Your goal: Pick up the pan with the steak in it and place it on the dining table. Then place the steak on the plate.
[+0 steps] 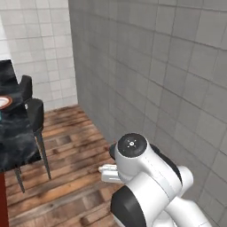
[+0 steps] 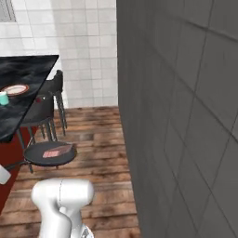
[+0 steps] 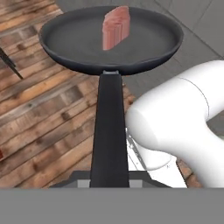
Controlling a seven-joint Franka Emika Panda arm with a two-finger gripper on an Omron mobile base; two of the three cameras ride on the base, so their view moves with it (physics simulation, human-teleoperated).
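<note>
Glossy white rounded arm [image 1: 150,186] segments, dark joints, a round grey-ringed cap on top.

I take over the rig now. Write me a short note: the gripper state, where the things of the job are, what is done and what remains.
Gripper: shut on the pan, holding it by the handle above the wooden floor.
Steak: in the pan, toward its far side.
Dining table: ahead to the left, bar stools beside it.
Plate: on the table, a teal cup next to it.
Done: pan picked up with the steak in it.
Left: set the pan on the table, then move the steak to the plate.
</note>
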